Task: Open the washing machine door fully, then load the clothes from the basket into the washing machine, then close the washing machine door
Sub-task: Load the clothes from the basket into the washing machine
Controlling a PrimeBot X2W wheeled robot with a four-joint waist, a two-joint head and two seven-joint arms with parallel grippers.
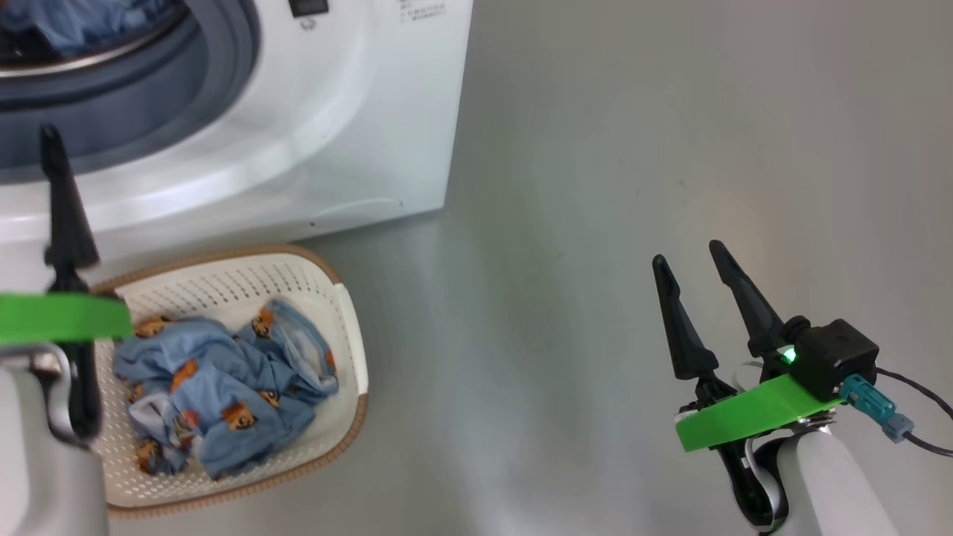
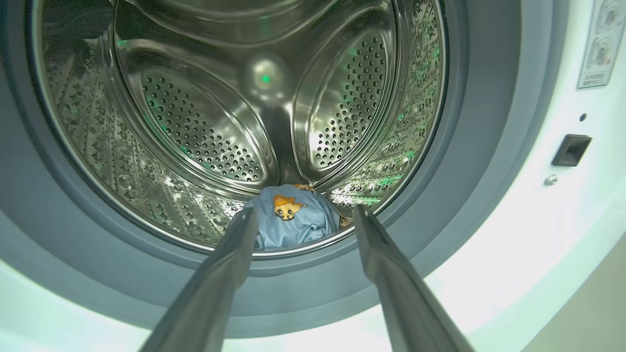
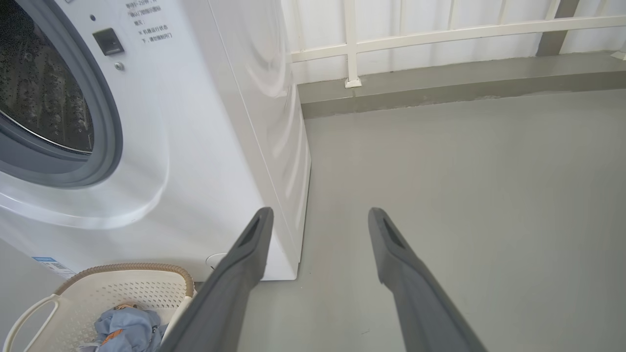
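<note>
The white washing machine [image 1: 357, 112] stands with its steel drum [image 2: 205, 122] exposed; its door is out of view. One light blue bear-print garment [image 2: 293, 217] lies at the drum's front bottom. My left gripper [image 2: 305, 212] is open and empty just outside the drum mouth, pointing at that garment; one of its dark fingers [image 1: 67, 216] rises above the basket. More clothes [image 1: 223, 380] lie bunched in the cream basket [image 1: 246, 286] on the floor before the machine. My right gripper [image 1: 689, 254] hangs open and empty over bare floor, well right of the basket [image 3: 132, 288].
Grey floor [image 1: 595, 186] stretches to the right of the machine. A raised ledge [image 3: 440, 83] with a white railing [image 3: 440, 34] runs along the back. A dark cable [image 1: 923, 439] trails from my right wrist.
</note>
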